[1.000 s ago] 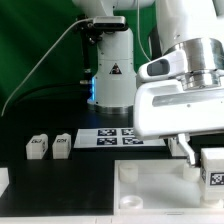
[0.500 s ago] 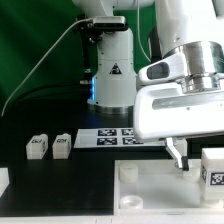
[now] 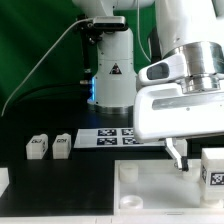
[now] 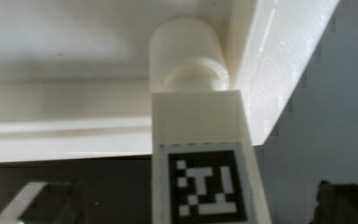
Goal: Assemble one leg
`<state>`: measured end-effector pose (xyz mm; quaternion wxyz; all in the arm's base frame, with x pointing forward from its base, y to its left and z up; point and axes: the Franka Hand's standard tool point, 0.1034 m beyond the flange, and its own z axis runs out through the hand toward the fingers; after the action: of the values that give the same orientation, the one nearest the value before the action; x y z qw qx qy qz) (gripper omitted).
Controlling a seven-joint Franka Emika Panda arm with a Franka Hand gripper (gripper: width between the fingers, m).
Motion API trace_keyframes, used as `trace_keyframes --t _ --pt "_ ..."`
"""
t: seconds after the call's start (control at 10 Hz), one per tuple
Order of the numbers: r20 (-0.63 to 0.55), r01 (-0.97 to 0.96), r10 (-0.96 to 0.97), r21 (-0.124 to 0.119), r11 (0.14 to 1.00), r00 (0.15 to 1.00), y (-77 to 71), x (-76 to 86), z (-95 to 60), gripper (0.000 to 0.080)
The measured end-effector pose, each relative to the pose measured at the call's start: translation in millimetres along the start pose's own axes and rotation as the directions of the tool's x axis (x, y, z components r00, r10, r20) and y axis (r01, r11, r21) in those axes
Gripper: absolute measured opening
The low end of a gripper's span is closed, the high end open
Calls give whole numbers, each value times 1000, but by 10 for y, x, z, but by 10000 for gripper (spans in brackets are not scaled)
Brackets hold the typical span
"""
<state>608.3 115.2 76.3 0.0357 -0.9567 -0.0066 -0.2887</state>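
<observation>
A white leg (image 3: pixel 213 167) with a black-and-white tag stands at the near right corner of the wide white panel (image 3: pixel 150 188) on the exterior view's right. In the wrist view the leg (image 4: pixel 202 130) runs between my fingers, and its far end meets a round corner socket (image 4: pixel 199 72) of the panel (image 4: pixel 69 60). My gripper (image 4: pixel 194 208) is open. Its fingers (image 4: pixel 23 205) stand well apart on either side of the leg and do not touch it. In the exterior view only one finger (image 3: pixel 178 153) shows, beside the leg.
Two more white legs (image 3: pixel 38 147) (image 3: pixel 62 144) stand at the exterior view's left on the black table. The marker board (image 3: pixel 120 136) lies behind the panel. The arm's white base (image 3: pixel 108 60) rises at the back.
The visible finger has shifted a little to the exterior view's left, away from the leg, between one second and half a second ago. Nothing has moved since.
</observation>
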Motion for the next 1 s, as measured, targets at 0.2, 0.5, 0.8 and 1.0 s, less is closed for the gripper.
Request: trace_keyframes --t 0.2,0.5,0.8,1.0 --pt "125 -16 14 18 1000 992 -34 -1 -15 649" --pt "183 -26 21 24 999 983 -19 89 -40 649" --pt "183 -26 21 24 999 983 -19 89 -40 649" --pt "183 -26 21 24 999 983 -19 89 -40 649"
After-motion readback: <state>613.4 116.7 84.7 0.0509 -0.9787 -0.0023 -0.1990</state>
